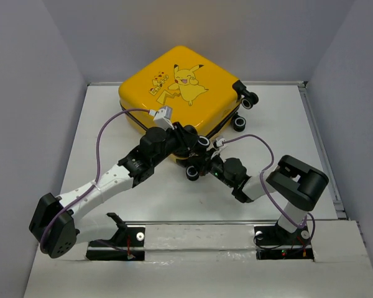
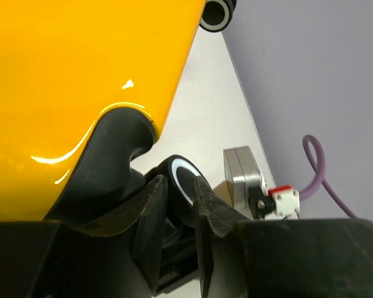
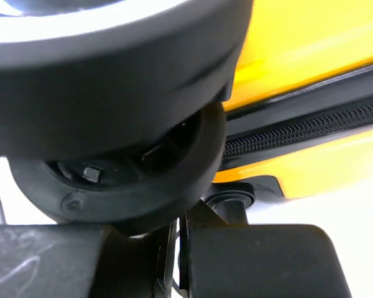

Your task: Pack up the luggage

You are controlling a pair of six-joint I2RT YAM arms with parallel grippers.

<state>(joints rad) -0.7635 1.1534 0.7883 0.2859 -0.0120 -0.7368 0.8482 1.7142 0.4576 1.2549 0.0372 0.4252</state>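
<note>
A single yellow luggage [image 1: 174, 87] lies shut, flat on the bench [image 1: 286, 143], four caster wheels [image 1: 239, 123] showing; at its near corner the left end effector [image 2: 181, 208] stands slightly apart beside one wheel, the right end effector [image 3: 176, 245] pinched together

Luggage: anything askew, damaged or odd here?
No damage shows. The luggage lies closed and flat, skewed on the table. Oddly, the left gripper and right gripper sit at its near caster wheels, not the zipper.

Robot lab test cell, not a home: white table [image 1: 286, 124] boxed in by bare grey walls [image 1: 25, 93] at left, top and right of frame; two robot arms [image 1: 105, 183] bolted along the bottom edge, purple cables [image 1: 98, 152] trailing.
</note>
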